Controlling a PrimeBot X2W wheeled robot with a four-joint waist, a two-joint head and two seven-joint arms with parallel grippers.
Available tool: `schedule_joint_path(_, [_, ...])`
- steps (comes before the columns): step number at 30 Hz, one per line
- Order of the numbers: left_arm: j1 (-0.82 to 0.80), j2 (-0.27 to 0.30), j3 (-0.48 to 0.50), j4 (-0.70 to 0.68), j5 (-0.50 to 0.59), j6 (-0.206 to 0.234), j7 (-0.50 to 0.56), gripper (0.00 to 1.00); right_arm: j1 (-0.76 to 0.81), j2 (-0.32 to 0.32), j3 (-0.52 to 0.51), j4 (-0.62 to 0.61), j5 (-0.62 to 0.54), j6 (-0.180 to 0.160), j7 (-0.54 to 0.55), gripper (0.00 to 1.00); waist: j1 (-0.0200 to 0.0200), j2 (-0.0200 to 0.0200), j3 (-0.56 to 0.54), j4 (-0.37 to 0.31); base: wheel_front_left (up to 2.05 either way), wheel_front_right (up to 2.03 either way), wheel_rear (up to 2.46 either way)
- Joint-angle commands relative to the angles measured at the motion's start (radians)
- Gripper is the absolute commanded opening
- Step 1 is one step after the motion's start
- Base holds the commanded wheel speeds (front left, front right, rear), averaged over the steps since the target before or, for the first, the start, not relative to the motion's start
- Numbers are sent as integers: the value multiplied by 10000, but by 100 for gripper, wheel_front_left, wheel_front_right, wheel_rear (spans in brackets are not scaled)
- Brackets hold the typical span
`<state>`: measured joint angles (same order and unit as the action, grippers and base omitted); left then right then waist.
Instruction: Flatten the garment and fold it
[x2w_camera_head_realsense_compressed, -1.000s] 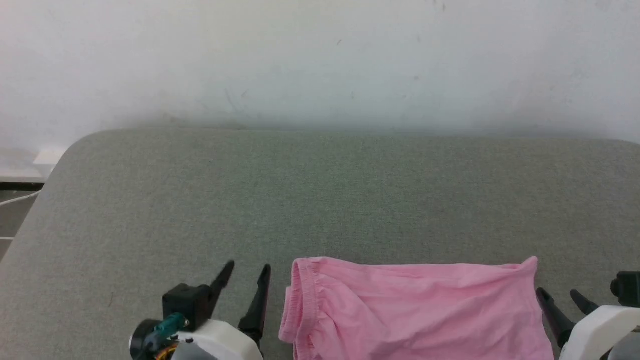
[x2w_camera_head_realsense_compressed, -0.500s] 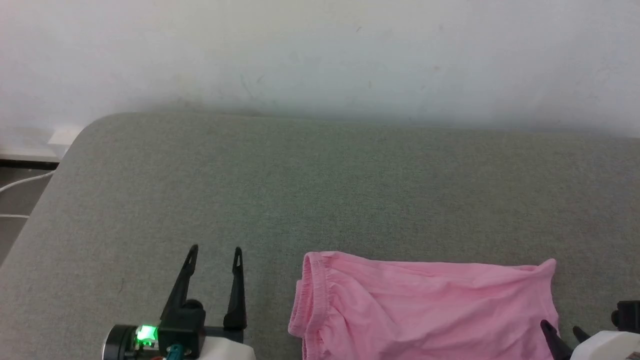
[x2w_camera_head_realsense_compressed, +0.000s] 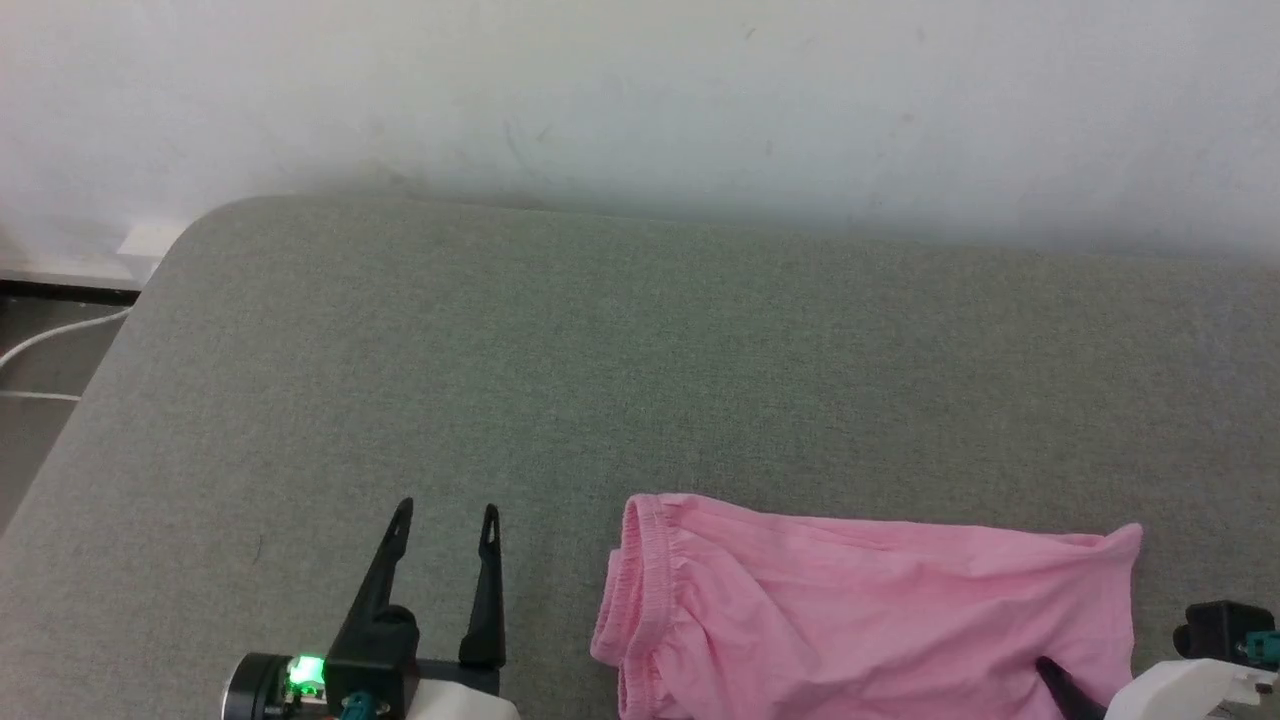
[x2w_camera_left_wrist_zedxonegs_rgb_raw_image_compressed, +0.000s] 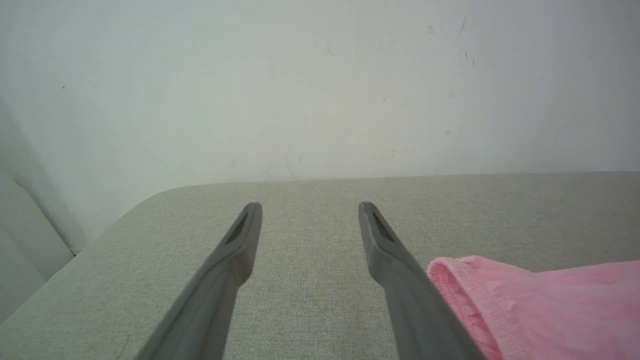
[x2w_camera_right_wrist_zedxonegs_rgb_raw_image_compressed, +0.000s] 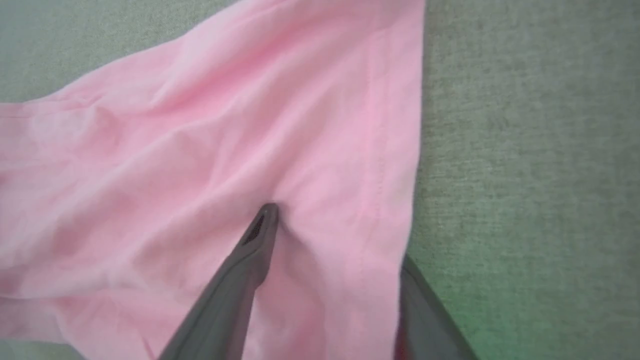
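The garment is a light-pink cloth lying wrinkled on the grey-green pad, its gathered hem at the left end. My left gripper rests open to the left of that hem, apart from it, with nothing between its fingers; the garment lies just right of its right finger. My right gripper is at the garment's right hemmed edge. Its jaws stand apart: one finger presses on top of the cloth, the other reaches under the edge. One dark finger of it lies on the cloth.
The grey-green padded surface stretches far back to a white wall. Its rounded left corner drops to a floor with a white cable. The pad's bare right strip lies beside the garment.
The head camera has shifted. My right gripper has moved from beside the garment's right edge onto it, one finger now over the cloth. My left gripper has turned its fingers straight ahead.
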<state>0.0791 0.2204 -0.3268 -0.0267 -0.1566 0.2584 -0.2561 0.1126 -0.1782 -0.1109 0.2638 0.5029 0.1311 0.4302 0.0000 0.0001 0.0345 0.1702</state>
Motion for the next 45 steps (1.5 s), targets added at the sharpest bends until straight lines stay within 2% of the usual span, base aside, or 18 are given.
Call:
schedule_joint_path(1, [3, -90, 71, 80, 113, -120, -56, 100, 65, 189, 311, 319, 138, -4, 183, 0, 0, -1, 41, 37, 0, 0, 0])
schedule_joint_path(9, [38, -454, 410, 406, 246, -670, -56, 100, -258, -2, 281, 555, 126, -4, -464, 0, 0, -1, -44, -13, 0, 0, 0])
schedule_joint_path(19, [110, -726, 859, 577, 395, -1116, -56, 100, -691, -655, -1660, 649, -452, -4, -1057, 0, 0, -1, -258, -182, 0, 0, 0])
schedule_joint_path(24, [179, -851, 1031, 615, 483, -1264, -56, 100, -655, -740, -1865, 311, -528, -4, -740, 0, 0, -1, -365, -234, 0, 0, 0])
schedule_joint_path(31, [360, -952, 1159, 803, 580, -1517, -57, 100, -307, -699, -829, -1490, -233, -4, 34, 0, 0, -1, -612, -291, 0, 0, 0])
schedule_joint_path(38, [434, -1040, 1270, 868, 692, -1677, -57, 100, -84, -250, 555, -3457, 72, -4, 998, 0, 0, -1, -867, -175, 0, 0, 0])
schedule_joint_path(45, [522, -1069, 1382, 849, 753, -1823, -57, 100, -131, 540, 1651, -4084, 195, -4, 1497, 0, 0, -1, -963, 119, 0, 0, 0])
